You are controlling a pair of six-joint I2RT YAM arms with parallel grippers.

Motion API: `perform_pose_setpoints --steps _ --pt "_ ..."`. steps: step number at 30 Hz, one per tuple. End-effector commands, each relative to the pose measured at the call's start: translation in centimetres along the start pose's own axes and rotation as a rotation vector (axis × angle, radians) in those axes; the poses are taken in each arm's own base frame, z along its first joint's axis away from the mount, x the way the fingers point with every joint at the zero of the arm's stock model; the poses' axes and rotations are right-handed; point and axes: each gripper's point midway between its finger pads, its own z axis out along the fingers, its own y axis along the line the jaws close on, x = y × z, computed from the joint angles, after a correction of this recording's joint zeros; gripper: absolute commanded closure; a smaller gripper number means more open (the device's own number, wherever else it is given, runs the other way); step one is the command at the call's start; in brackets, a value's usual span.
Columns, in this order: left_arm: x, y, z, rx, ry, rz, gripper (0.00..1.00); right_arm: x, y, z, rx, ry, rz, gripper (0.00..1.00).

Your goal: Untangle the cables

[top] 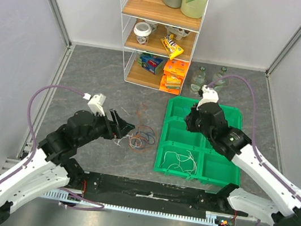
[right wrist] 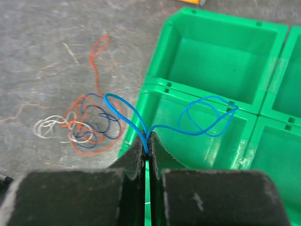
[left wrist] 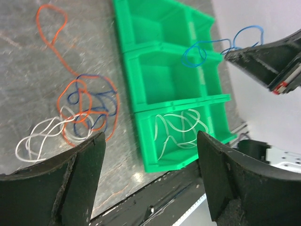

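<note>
A tangle of cables (top: pixel 139 140) in orange, dark blue and white lies on the grey table, left of the green tray (top: pixel 166 128). My left gripper (left wrist: pixel 150 155) hangs open over the middle of the table, close to the tangle (left wrist: pixel 77 84), with nothing between its fingers. My right gripper (right wrist: pixel 148 141) is shut on a light blue cable (right wrist: pixel 160 126), which loops out over the tray's (right wrist: pixel 155 80) middle compartment. The left wrist view shows that blue cable (left wrist: pixel 207 42) held at the right gripper's tip above the tray (left wrist: pixel 129 70). A white cable (left wrist: pixel 178 127) lies in the tray's near-left compartment.
A white wire shelf (top: pixel 160 34) with bottles, a cup and packets stands at the back. Two glass bottles (top: pixel 199 78) stand behind the tray. A black rail (top: pixel 149 193) runs along the near table edge between the arm bases. Grey walls close in both sides.
</note>
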Motion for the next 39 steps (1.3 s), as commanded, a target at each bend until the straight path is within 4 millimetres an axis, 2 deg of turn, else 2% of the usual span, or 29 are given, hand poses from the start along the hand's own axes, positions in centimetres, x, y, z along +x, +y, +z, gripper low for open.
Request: perform_pose_setpoints --steps 1,5,8,11,13,15,18,21,23,25,29,34,35,37,39 --pt "2.2 2.3 1.4 -0.101 0.097 0.030 0.16 2.4 -1.3 2.1 0.006 0.103 0.053 1.00" --pt "3.5 3.6 2.2 -0.160 0.158 0.028 0.18 4.5 -2.7 2.9 0.032 0.169 0.108 1.00" --pt "4.1 4.3 2.5 -0.191 0.177 0.020 0.19 5.6 -3.9 3.3 0.066 0.196 0.103 0.93" --pt "4.5 5.0 2.8 -0.218 0.185 0.018 0.19 6.0 -4.7 3.2 0.094 0.218 0.071 0.91" --pt "4.6 5.3 2.9 -0.231 0.187 0.020 0.19 6.5 -4.4 3.0 0.063 0.236 0.055 0.95" --pt "4.7 5.5 3.0 -0.239 0.189 0.021 0.19 7.2 -2.4 2.5 -0.057 0.274 0.054 1.00" --pt "4.8 5.7 3.2 -0.238 0.184 0.023 0.20 7.7 0.2 1.2 -0.214 0.286 0.093 1.00" --pt "4.8 6.2 3.3 -0.256 0.174 0.023 0.20 7.2 0.9 -0.7 -0.272 0.247 0.109 1.00" --pt "4.7 7.0 3.2 -0.301 0.153 0.010 0.20 7.3 0.7 -1.5 -0.283 0.237 0.094 1.00" --pt "4.6 8.1 3.1 -0.349 0.123 -0.010 0.20 7.9 -0.6 -1.6 -0.225 0.245 0.062 1.00" --pt "4.5 8.8 3.2 -0.358 0.083 -0.037 0.19 8.6 -1.9 -0.5 -0.150 0.268 0.040 0.99" --pt "5.2 8.5 3.5 -0.340 0.127 -0.019 0.19 7.8 -2.2 1.7 -0.100 0.287 0.005 0.83" --pt "5.4 8.6 3.4 -0.342 0.137 -0.014 0.19 7.6 -2.5 1.9 -0.083 0.290 -0.008 0.76" --pt "5.7 8.9 3.2 -0.355 0.156 -0.001 0.15 7.5 -3.2 2.1 -0.043 0.305 -0.049 0.52" --pt "5.8 9.3 2.9 -0.376 0.161 0.010 0.12 7.6 -3.4 1.6 -0.044 0.313 -0.077 0.39"
